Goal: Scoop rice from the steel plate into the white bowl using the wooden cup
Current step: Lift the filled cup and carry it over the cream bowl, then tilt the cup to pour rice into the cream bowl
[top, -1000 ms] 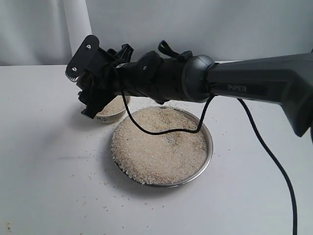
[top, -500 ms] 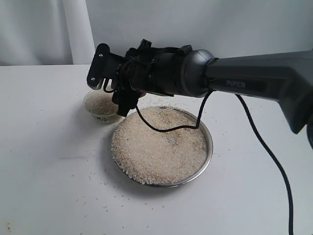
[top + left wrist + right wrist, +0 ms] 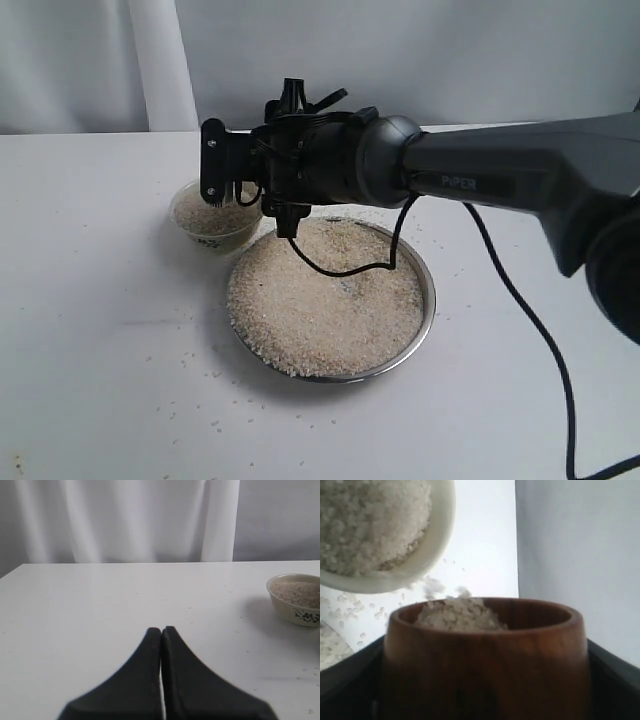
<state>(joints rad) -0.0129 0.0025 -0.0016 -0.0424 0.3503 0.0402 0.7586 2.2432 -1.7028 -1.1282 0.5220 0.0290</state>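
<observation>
My right pincer (image 3: 485, 680) is spread wide and clamped on the wooden cup (image 3: 485, 650), rice (image 3: 457, 616) heaped inside. I hold it up near the white bowl (image 3: 200, 237), just beside the steel plate (image 3: 429, 300). My left pincer (image 3: 161, 632) is closed and empty above the table (image 3: 75, 605).

The right arm enters the exterior view from three o'clock and stretches almost level toward ten o'clock. Its wrist is rolled over to one side, with a cable looping beneath it. The right gripper (image 3: 228, 182) has its jaws wide apart, clamped on either flank of the wooden cup (image 3: 485, 665). The left gripper (image 3: 161, 631) has its two dark fingers pressed together tip to tip.
</observation>
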